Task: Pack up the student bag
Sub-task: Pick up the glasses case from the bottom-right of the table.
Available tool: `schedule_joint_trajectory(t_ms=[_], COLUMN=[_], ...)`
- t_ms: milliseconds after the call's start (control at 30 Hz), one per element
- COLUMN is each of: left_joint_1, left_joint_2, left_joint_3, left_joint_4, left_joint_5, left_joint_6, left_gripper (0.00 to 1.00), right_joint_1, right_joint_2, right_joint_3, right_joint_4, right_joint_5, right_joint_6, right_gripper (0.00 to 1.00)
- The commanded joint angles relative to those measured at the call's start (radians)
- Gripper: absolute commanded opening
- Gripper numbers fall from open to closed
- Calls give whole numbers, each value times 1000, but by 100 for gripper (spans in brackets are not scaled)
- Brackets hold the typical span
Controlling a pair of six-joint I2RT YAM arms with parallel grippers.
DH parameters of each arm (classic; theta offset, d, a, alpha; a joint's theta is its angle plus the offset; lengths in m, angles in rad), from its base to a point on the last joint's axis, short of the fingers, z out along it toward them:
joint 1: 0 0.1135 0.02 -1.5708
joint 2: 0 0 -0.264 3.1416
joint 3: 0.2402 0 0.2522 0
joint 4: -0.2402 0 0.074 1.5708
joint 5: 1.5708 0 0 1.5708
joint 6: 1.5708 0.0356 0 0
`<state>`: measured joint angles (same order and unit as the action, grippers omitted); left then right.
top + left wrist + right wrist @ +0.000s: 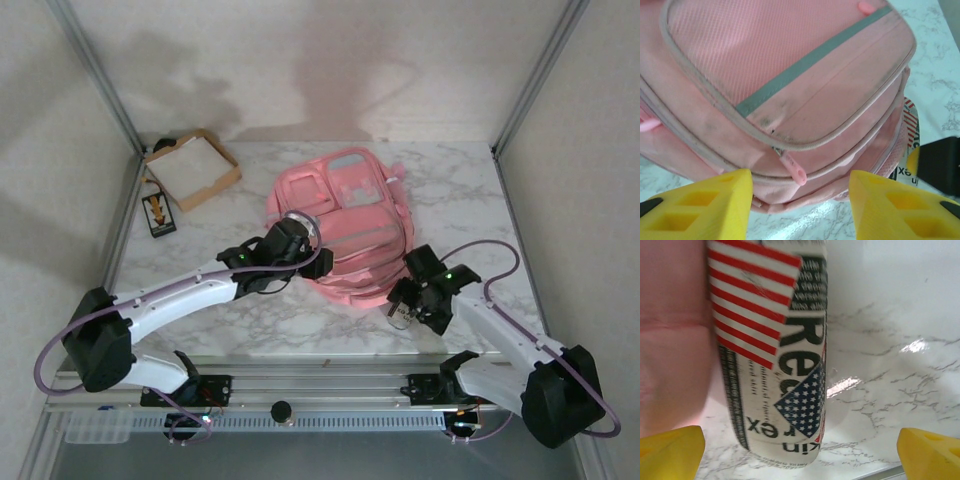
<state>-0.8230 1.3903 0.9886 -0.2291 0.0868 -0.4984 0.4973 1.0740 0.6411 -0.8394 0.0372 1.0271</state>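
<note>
Pink student bag (350, 200) lies flat at the middle of a marble table (470, 200), front pockets up. The left gripper (800, 192) hovers over the near end of its front pocket, yellow fingers (705, 205) parted with nothing between them. At the bag's near right edge the right gripper (800, 452) stands spread wide, gripping nothing, above a flag-printed white pack (770, 340) that lies on the marble against the pink fabric. A shallow cardboard box (192, 168) sits at the far left corner, well apart.
</note>
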Motion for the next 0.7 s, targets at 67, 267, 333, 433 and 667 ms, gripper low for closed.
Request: schedule_joint_trajectory(t_ms=[67,267,333,433,667], left_joint_1=[4,4,2,1,1], left_joint_2=[7,30,41,62,145], left_joint_3=[37,75,85,95,178], left_joint_4=[-7,-9,-2,6,-29], left_joint_5=[-74,-120,-109,-95,-144], left_joint_6=[60,140,191,267,350], left_gripper=[54,56,57,63,71], right_joint_1=[15,15,14,6,-44], right_joint_2=[29,83,93,106,96], right_joint_3=[-83,-117,-118,-124,-147], right_joint_4=[156,242,244,247,256], right_joint_5=[-60,-55,-35,-21,-28], right_joint_6=[59,33,29,14,-26], right_gripper=[97,91,88,84,70])
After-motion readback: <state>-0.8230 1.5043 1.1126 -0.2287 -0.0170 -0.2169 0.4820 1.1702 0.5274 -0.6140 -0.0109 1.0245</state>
